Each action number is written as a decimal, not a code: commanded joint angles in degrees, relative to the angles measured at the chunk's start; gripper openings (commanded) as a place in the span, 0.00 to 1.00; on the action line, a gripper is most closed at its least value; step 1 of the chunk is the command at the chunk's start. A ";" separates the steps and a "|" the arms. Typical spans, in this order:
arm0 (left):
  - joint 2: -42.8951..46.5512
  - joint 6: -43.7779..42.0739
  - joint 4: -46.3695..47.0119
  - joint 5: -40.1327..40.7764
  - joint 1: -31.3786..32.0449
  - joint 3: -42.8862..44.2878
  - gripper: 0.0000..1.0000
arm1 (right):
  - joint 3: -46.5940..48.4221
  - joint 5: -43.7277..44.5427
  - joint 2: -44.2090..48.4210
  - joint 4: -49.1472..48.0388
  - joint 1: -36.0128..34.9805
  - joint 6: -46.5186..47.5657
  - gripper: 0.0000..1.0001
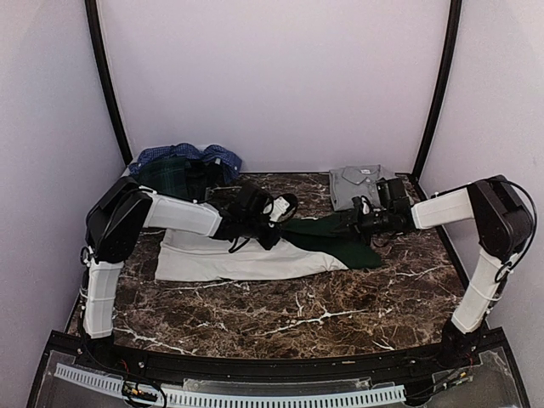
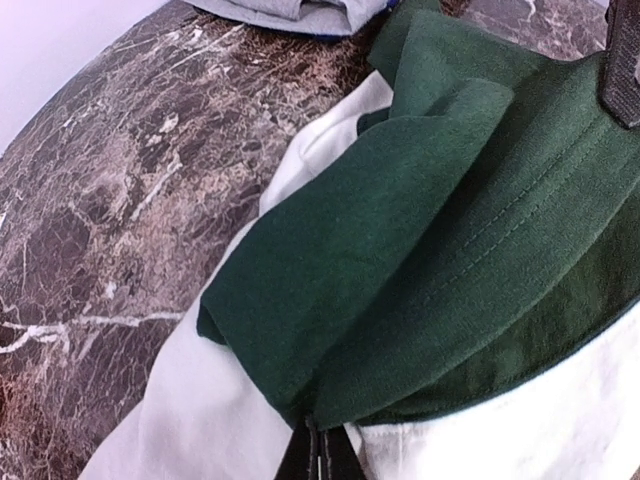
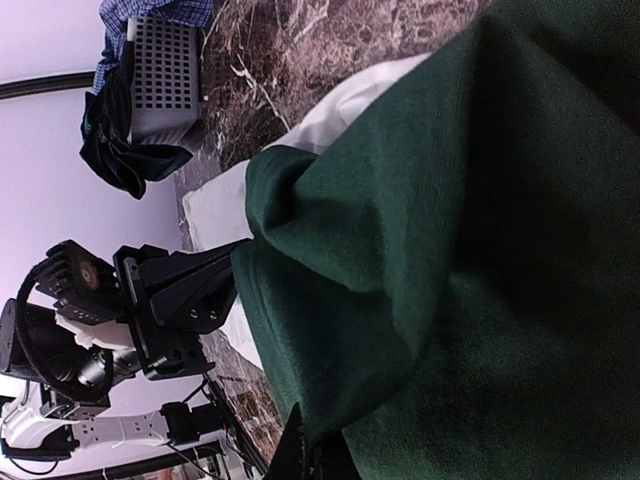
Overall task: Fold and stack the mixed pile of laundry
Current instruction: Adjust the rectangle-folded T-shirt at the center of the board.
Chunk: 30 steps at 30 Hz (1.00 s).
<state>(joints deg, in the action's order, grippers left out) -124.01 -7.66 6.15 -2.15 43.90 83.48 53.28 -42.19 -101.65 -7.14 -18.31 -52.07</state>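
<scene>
The tee [image 1: 246, 262] lies spread on the counter [image 1: 340, 314], with its white body toward the left and a green sleeve [image 1: 340, 238] toward the right. The left claw [image 2: 318, 455] is closed tight on a bunched fold of green cloth, just where it meets the white. The right claw [image 3: 300, 455] is also pinched fully shut on green cloth, so both hold the same tee. The rest of the pile [image 1: 183, 166] is at the back left by the basket [image 3: 160, 80], and a folded grey shirt [image 1: 359, 183] sits at the back right.

I judge the step is folding the sleeve in over the body. To do it well, lift both claws together, keep the edge taut between them, carry it across the white part and lay it flat — no wrinkles — before letting go.
</scene>
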 commanded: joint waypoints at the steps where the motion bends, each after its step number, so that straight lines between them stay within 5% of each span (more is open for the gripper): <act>1: 4.85 -3.03 -3.67 4.82 -0.20 -2.74 0.00 | -2.40 1.34 1.17 0.92 -0.56 1.78 0.00; 3: 5.17 -3.37 -4.54 5.44 -0.10 -2.98 0.00 | -2.72 1.13 1.24 2.03 -0.72 2.07 0.00; 5: 5.85 -3.88 -5.62 6.17 0.00 -3.17 0.01 | -2.67 0.57 2.00 4.09 -0.76 2.70 0.11; 11: 13.76 -4.81 -4.76 4.36 -0.16 -7.69 0.32 | 0.53 3.62 10.55 19.47 -0.70 11.16 0.48; 16: 17.79 -2.47 -5.78 3.38 -1.73 -8.12 0.49 | 3.04 9.63 15.43 23.45 -0.50 16.26 0.50; 30: 17.03 16.35 -25.88 13.61 -9.60 -10.86 0.55 | 18.08 15.06 -4.60 22.86 -8.50 22.30 0.47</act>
<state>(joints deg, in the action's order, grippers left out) -107.35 2.09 -10.66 8.23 36.12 75.48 69.21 -30.50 -102.32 14.79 -24.62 -32.97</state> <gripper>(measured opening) 0.551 0.471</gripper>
